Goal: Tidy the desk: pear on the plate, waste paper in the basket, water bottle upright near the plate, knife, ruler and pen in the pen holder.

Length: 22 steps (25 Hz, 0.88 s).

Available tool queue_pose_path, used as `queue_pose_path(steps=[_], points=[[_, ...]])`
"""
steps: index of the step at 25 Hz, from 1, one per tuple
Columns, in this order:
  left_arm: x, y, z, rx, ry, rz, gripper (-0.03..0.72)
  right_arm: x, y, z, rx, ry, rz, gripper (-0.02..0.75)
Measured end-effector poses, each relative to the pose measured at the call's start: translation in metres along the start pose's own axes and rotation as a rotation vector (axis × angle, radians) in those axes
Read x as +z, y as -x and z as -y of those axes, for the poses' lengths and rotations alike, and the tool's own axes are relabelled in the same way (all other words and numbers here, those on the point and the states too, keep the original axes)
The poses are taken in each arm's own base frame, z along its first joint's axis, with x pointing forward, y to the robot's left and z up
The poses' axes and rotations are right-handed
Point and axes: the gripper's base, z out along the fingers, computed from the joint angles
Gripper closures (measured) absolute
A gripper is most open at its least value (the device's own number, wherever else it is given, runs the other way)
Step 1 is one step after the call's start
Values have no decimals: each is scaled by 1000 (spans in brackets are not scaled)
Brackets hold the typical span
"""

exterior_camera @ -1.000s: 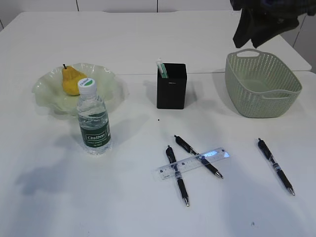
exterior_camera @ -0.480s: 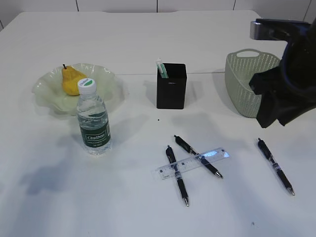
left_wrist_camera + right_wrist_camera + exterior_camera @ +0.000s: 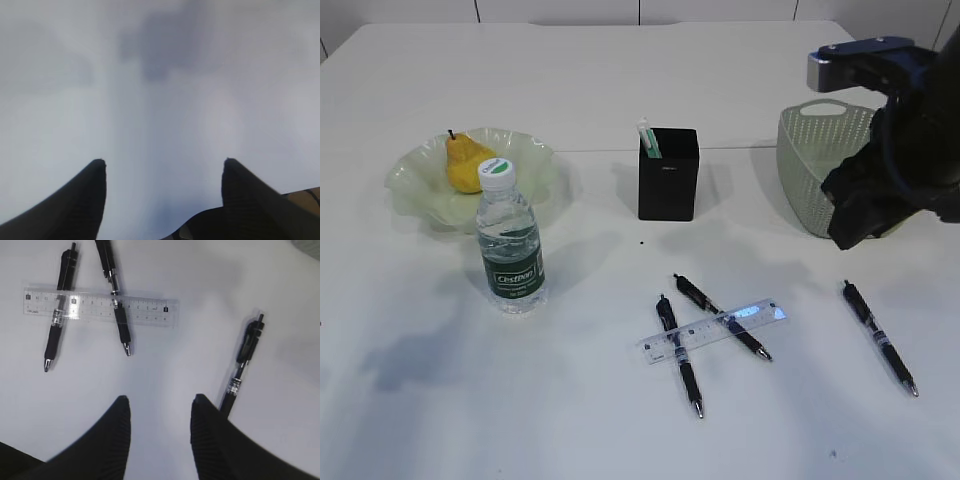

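The yellow pear point(image 3: 466, 163) lies on the pale green plate point(image 3: 408, 178) at the left. The water bottle point(image 3: 510, 245) stands upright just in front of the plate. A mint-green knife point(image 3: 646, 138) sticks out of the black pen holder point(image 3: 668, 175). The clear ruler point(image 3: 713, 331) lies across two black pens point(image 3: 678, 352) point(image 3: 720, 316); a third pen point(image 3: 879, 336) lies to the right. My right gripper point(image 3: 159, 402) hangs open and empty above the desk, just left of that pen point(image 3: 243, 358), with the ruler point(image 3: 100, 306) farther ahead. My left gripper point(image 3: 164, 162) is open over bare desk. Waste paper is out of view.
The sage-green basket point(image 3: 805, 165) stands at the back right, partly hidden behind my right arm point(image 3: 905, 140). The white desk point(image 3: 580, 420) stretches wide in front of the bottle and pens.
My right arm has dropped from above the basket to low in front of it, over the desk near the right-hand pen. Nothing on the desk has moved.
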Motion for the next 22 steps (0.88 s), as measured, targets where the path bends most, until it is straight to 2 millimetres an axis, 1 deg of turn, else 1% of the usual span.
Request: queue_pose_path(steps=[4,7,9,11,15,18,22], points=[[0,2,0,0,1,17,178,23,6,2,-41,17,-40,437],[0,3,0,0,2,36,178,36,8,4,-64,26,-69,437],[0,5,0,0,3,51,178,41,9,4,-76,30,-78,437],[0,6,0,0,3,67,178,42,12,5,-77,30,-66,437],[0,8,0,0,4,86,178,36,20,2,-65,43,-18,437],[0,8,0,0,4,86,178,35,24,-6,-166,2,-17,437],[0,8,0,0,4,88,178,39,29,-25,-346,-2,4,437]])
